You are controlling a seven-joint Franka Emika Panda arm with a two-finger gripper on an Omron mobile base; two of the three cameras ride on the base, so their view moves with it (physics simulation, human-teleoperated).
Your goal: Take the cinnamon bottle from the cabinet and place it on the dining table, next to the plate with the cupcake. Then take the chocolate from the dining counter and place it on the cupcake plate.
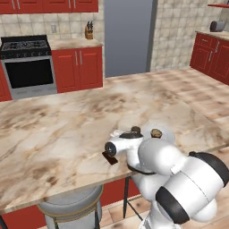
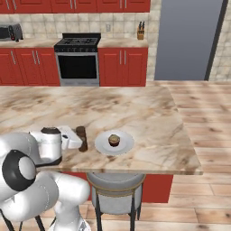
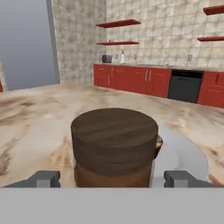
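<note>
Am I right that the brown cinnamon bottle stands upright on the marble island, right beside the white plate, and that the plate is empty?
Not quite. The plate is not empty: a small dark cupcake sits on it, as the right base view shows. The rest holds: the cinnamon bottle stands upright on the marble island, right beside that plate.

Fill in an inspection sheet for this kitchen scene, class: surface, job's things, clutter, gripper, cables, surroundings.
Surface: marble island, veined beige-brown.
Job's things: bottle upright on the island beside the plate; cupcake on the plate; chocolate flat near the island's front edge.
Clutter: nothing seen.
Gripper: gripper open, fingertips apart either side of the bottle, not touching it.
Cables: nothing seen.
Surroundings: stove, knife block, toaster, red cabinets, stool under the island.
</note>
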